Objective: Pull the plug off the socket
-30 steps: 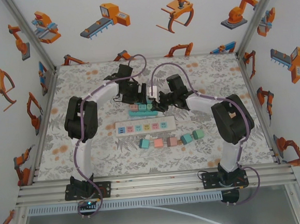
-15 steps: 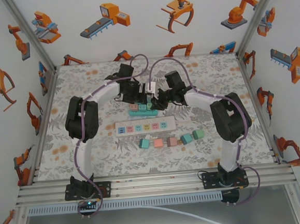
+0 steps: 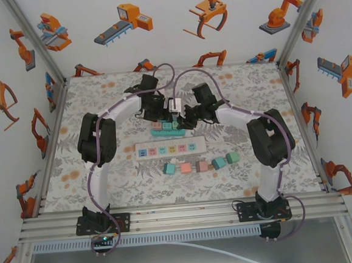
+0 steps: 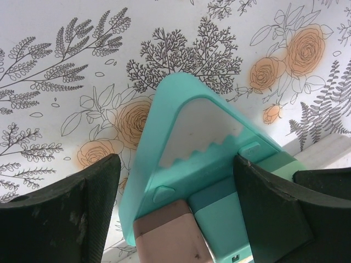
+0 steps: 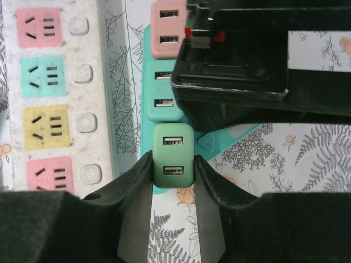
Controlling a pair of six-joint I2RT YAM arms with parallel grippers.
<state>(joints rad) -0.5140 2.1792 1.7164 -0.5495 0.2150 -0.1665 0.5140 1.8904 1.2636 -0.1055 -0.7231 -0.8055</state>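
Observation:
A green plug (image 5: 173,148) with two USB ports stands at the near end of the teal socket strip (image 5: 147,118). My right gripper (image 5: 173,160) is shut on it, one finger on each side. Beyond it on the same strip sit a teal plug (image 5: 163,90) and a pink plug (image 5: 166,26). In the left wrist view my left gripper (image 4: 175,167) straddles the other end of the teal strip (image 4: 192,137), above the pink plug (image 4: 173,235) and the teal plug (image 4: 222,222). It is closed on the strip, holding it between its two fingers.
A white power strip (image 3: 169,149) with coloured sockets lies just in front of the teal strip (image 3: 164,133). Several loose plugs (image 3: 197,165) sit in a row nearer the arm bases. The left gripper's body (image 5: 236,60) hangs close above the right fingers.
The right wrist has shifted slightly left and toward the back. The left arm has barely moved.

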